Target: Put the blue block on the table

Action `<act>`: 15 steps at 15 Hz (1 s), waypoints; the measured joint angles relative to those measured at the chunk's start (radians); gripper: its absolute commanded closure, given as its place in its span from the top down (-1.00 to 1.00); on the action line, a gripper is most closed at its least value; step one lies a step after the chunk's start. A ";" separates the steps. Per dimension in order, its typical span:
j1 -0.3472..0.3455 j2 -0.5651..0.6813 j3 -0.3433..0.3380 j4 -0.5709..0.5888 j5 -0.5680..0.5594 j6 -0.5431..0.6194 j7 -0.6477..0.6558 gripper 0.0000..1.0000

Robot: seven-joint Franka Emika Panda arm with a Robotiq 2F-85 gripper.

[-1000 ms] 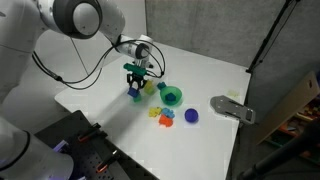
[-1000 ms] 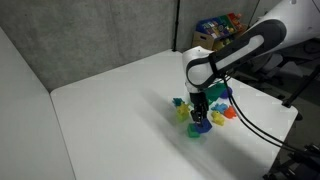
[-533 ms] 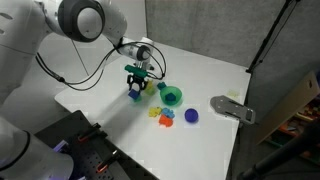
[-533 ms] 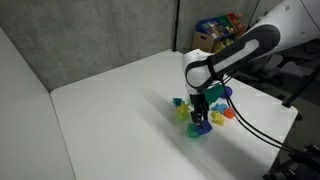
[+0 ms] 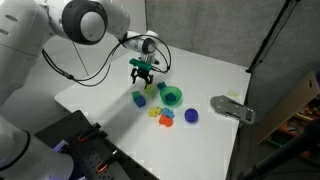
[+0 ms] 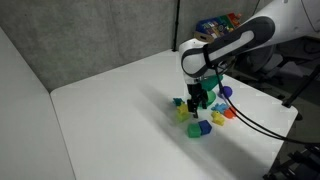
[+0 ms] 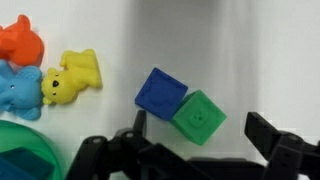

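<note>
Wrist view shows blue block (image 7: pixel 160 94) touching green cube (image 7: pixel 198 118).

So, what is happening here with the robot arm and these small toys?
The arm's pincer hangs open just above the blue block and holds nothing. The block lies on the white table, touching a green cube. A yellow bear and a teal bowl lie nearby.

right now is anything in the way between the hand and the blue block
Nothing visible does. The blue block lies on the white table below the open hand, with only air between them. The green cube sits right beside the block, touching or nearly so, not over it.
</note>
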 measured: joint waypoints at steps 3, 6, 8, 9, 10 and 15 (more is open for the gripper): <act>0.000 -0.015 -0.002 0.045 0.000 -0.006 0.008 1.00; -0.002 -0.063 -0.005 0.041 0.000 0.014 0.025 1.00; -0.004 -0.112 -0.010 0.002 0.000 0.061 0.044 1.00; -0.006 -0.142 -0.013 -0.030 0.000 0.094 0.055 1.00; -0.009 -0.176 -0.017 -0.070 0.000 0.134 0.064 1.00; -0.023 -0.375 -0.046 -0.323 0.000 0.305 0.098 1.00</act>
